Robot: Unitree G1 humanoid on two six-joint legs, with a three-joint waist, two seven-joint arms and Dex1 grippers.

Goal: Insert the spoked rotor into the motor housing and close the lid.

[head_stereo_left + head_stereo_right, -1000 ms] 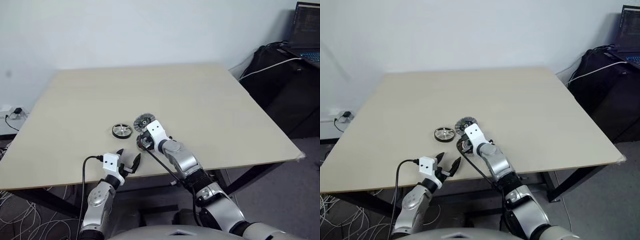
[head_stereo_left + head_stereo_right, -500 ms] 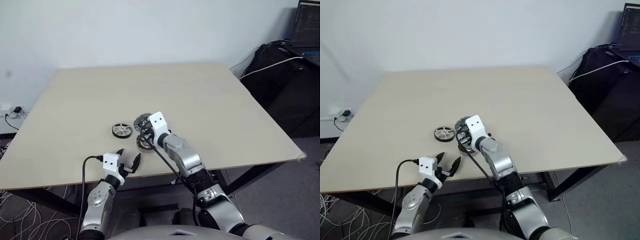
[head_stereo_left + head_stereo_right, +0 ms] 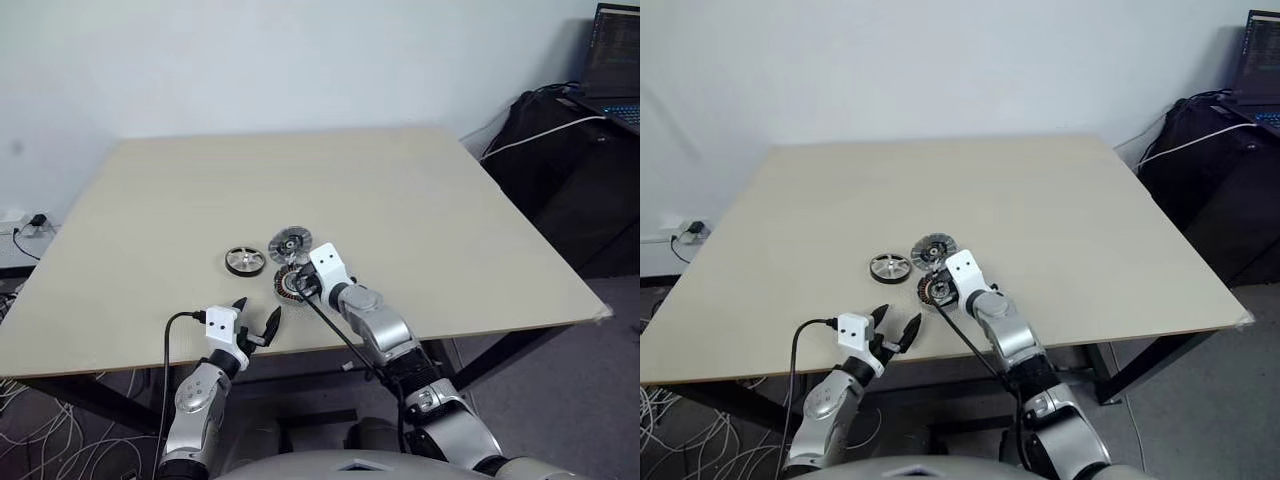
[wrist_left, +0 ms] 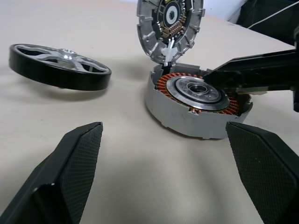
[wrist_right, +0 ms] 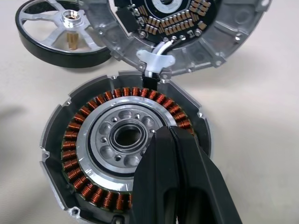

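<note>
Head views: motor housing [image 3: 288,283] on the table [image 3: 450,230] near its front edge, right gripper [image 3: 303,287] closed, holding nothing, tips over the housing's rim; half a second ago it covered more of the housing, lid [image 3: 289,242] now fully exposed. Spoked rotor [image 3: 244,261] just left. Left gripper [image 3: 256,325] wide open, empty, well short. Left wrist view: housing [image 4: 194,102] grey, copper windings, lid [image 4: 170,25] tipped up behind. Right wrist view: closed fingertips [image 5: 175,154] over the windings.

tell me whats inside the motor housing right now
The motor housing holds a ring of copper windings around a silver bearing hub, and no rotor. The shut right gripper hangs over its near side, covering some windings. The spoked rotor lies beside it on the table.
</note>
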